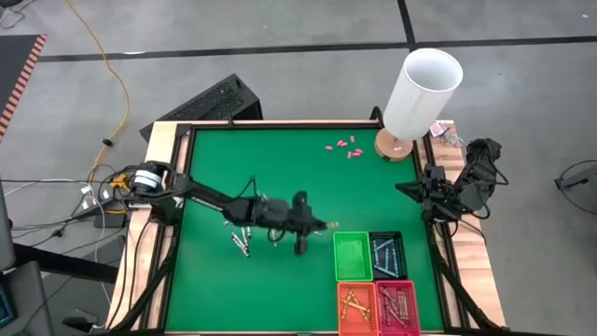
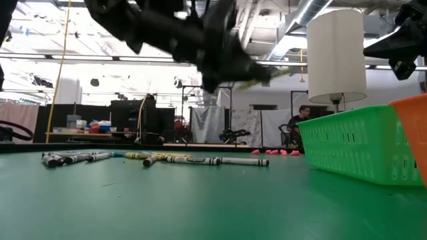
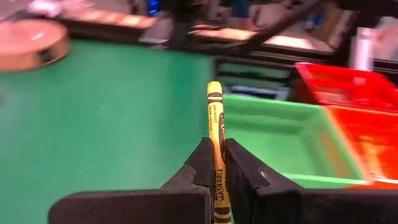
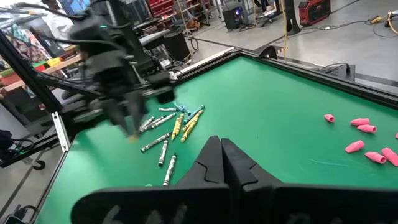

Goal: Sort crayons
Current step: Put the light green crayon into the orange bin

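Left gripper (image 3: 216, 163) clamping yellow crayon (image 3: 215, 130), carrying toward orange basket for sorting. Remaining crayons (image 4: 171, 127) lying mid-table. Right gripper (image 4: 221, 155) closed empty, waiting at right edge.

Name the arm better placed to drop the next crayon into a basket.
Left: its gripper is shut on a yellow crayon beside the green basket. The right gripper waits shut at the table's edge.
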Robot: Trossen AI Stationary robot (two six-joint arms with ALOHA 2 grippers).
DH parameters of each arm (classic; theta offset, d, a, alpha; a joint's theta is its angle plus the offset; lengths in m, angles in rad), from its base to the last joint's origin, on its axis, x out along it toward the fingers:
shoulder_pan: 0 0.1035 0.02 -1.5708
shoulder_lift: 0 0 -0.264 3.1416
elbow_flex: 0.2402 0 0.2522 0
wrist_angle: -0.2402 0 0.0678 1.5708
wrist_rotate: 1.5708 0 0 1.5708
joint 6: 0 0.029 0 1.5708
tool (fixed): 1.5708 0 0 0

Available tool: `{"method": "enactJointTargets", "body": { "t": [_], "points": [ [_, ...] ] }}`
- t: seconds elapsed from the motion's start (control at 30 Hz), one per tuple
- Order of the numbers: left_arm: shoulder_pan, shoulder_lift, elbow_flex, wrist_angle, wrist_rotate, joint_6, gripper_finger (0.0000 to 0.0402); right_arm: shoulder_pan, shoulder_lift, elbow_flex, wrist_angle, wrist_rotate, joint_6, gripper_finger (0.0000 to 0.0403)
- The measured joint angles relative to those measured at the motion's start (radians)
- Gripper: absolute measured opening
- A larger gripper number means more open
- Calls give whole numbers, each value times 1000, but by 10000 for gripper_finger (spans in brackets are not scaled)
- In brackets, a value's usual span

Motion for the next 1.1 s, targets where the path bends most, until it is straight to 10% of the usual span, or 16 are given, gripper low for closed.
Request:
{"method": "enactJointTargets", "body": {
  "t": [0.53, 1.1],
  "points": [
    [-214, 87, 335, -62, -54, 193, 3, 0, 0, 0, -2, 0, 25, 0],
    [-233, 530, 926, -464, 306, 245, 7, 0, 0, 0, -21, 0, 54, 0]
  ]
}}
